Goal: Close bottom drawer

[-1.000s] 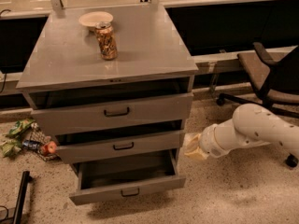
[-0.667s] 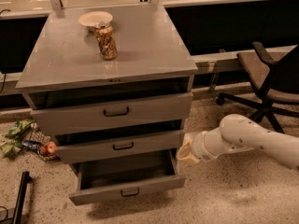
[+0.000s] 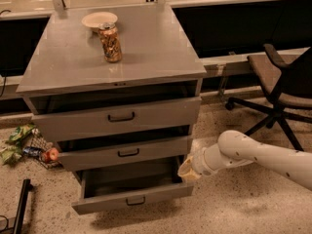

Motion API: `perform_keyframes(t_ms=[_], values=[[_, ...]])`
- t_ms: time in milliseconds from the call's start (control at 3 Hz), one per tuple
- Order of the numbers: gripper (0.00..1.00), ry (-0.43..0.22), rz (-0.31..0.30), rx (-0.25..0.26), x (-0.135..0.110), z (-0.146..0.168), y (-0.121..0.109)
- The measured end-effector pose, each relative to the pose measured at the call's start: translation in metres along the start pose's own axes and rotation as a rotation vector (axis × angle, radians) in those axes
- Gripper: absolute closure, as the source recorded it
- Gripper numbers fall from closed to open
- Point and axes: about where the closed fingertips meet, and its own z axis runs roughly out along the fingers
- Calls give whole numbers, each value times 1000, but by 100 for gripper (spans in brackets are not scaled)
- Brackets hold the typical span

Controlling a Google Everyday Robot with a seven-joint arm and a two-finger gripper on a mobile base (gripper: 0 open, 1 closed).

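The bottom drawer (image 3: 131, 199) of the grey cabinet is pulled out the farthest, and its inside looks empty. Its small black pull handle (image 3: 135, 201) sits at the centre of the front. My gripper (image 3: 187, 169) is at the end of the white arm coming in from the right. It is at the drawer's right front corner, just above the corner of the front panel. The middle drawer (image 3: 124, 152) and the top drawer (image 3: 119, 117) stand partly open above.
A jar (image 3: 111, 43) and a white bowl (image 3: 99, 20) stand on the cabinet top. A black office chair (image 3: 285, 87) is at the right. Litter and a red fruit (image 3: 50, 155) lie on the floor at the left. A black bar (image 3: 19, 211) lies at the lower left.
The arm has swung left towards the cabinet, bringing the gripper from beside the cabinet to the bottom drawer's right front corner. The drawers have not visibly moved.
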Motion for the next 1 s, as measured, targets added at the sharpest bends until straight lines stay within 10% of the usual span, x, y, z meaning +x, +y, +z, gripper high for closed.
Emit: perform_keyframes(t_ms=[1000], values=[[100, -77, 49, -97, 52, 137, 29]])
